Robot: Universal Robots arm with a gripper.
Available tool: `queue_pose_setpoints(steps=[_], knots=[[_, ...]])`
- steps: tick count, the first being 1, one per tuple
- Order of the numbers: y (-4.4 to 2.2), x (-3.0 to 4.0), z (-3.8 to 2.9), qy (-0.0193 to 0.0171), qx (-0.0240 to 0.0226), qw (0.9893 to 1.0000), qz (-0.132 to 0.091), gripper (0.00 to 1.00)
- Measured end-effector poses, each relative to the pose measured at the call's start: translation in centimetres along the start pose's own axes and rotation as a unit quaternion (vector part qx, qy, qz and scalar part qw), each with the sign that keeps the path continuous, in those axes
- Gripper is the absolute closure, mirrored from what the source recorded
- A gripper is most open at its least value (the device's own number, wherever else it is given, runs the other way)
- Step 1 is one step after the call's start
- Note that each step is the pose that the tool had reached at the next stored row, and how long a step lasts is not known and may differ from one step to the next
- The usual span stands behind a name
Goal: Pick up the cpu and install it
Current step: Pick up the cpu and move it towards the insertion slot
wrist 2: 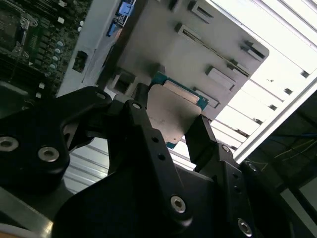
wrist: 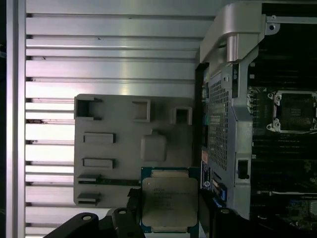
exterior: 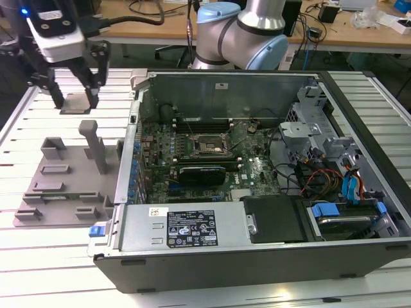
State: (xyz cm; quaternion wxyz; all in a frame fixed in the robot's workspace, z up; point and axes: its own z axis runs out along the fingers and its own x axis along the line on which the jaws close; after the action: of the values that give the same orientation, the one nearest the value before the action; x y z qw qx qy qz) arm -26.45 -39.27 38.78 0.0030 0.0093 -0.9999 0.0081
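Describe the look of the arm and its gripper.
The arm is silver-grey metal tubing with light blue caps on its rounded joints. The gripper has a white body with a black top, a small blue light and a black cable running off it. Its fingers are black jointed links fastened with silver screws.

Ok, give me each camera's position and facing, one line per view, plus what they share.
Exterior view: off the arm, looking down on the open computer case and grey tray; the arm and end effector show.
First wrist view: at the wrist, looking down past the end effector onto the cpu, tray and case.
Second wrist view: at the wrist, close behind the black fingers, facing the cpu and tray.
Shared: all three see the cpu in the end effector.
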Motion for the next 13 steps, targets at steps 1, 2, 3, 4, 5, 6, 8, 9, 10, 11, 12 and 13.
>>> queue_pose_setpoints(steps=[1, 2, 3, 4, 5, 6, 8, 9, 10, 11, 12, 13], knots=[[0.00, -0.44, 0.01, 0.0003, 0.0000, 1.0000, 0.000, 0.45], [-0.03, -1.53, 0.01, 0.0008, 0.0000, 1.0000, 0.000, 0.45], [-0.04, -2.02, 0.01, 0.0010, 0.0000, 1.0000, 0.000, 0.45], [-0.04, -2.47, 0.00, 0.0012, 0.0000, 1.0000, 0.000, 0.45], [-0.05, -2.80, 0.00, 0.0013, 0.0000, 1.0000, 0.000, 0.45], [-0.06, -3.16, 0.01, 0.0013, -0.0001, 1.0000, 0.000, 0.45], [-0.08, -4.66, 0.00, 0.0018, 0.0000, 1.0000, 0.000, 0.45], [-0.10, -5.13, 0.00, 0.0020, 0.0000, 1.0000, 0.000, 0.45], [-0.10, -5.50, 0.00, 0.0020, 0.0000, 1.0000, 0.000, 0.45], [-0.11, -5.95, 0.00, 0.0021, 0.0000, 1.0000, 0.000, 0.45], [-0.11, -6.36, 0.00, 0.0023, -0.0001, 1.0000, 0.000, 0.45], [-0.13, -6.84, 0.00, 0.0024, -0.0001, 1.0000, 0.000, 0.45]])
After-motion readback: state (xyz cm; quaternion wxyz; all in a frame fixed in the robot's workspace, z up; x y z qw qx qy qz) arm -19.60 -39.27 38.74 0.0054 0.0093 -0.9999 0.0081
